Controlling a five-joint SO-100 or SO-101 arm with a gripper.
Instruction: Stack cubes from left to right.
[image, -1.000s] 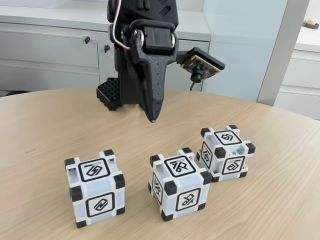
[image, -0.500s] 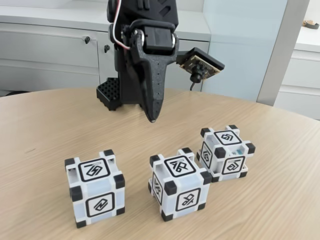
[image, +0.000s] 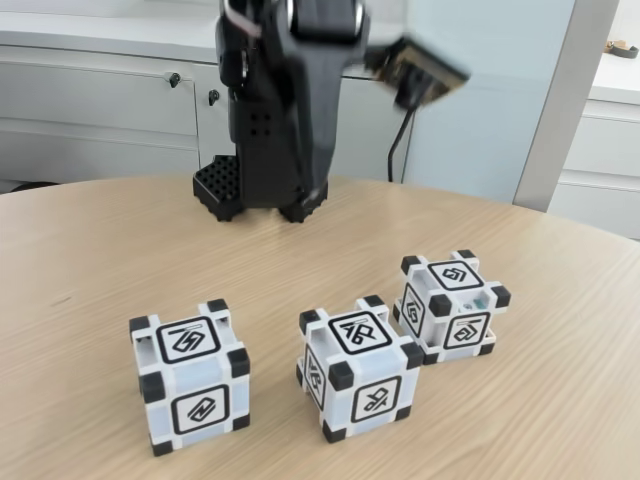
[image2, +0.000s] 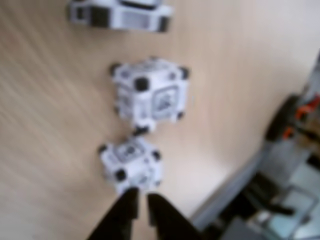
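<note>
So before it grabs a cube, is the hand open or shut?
Nearly shut and empty. In the wrist view the hand shows its two dark fingers side by side with a thin gap, nothing between them, just short of the nearest cube.

Three white cubes (image: 190, 385) (image: 360, 375) (image: 452, 305), one wooden table (image: 90, 260), one black robot arm (image: 280, 90)

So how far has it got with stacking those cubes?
Nothing is stacked yet: in the fixed view the left cube, middle cube and right cube each sit apart on the table. The gripper is empty above them, jaws nearly closed. Every pick and stack is left.
</note>
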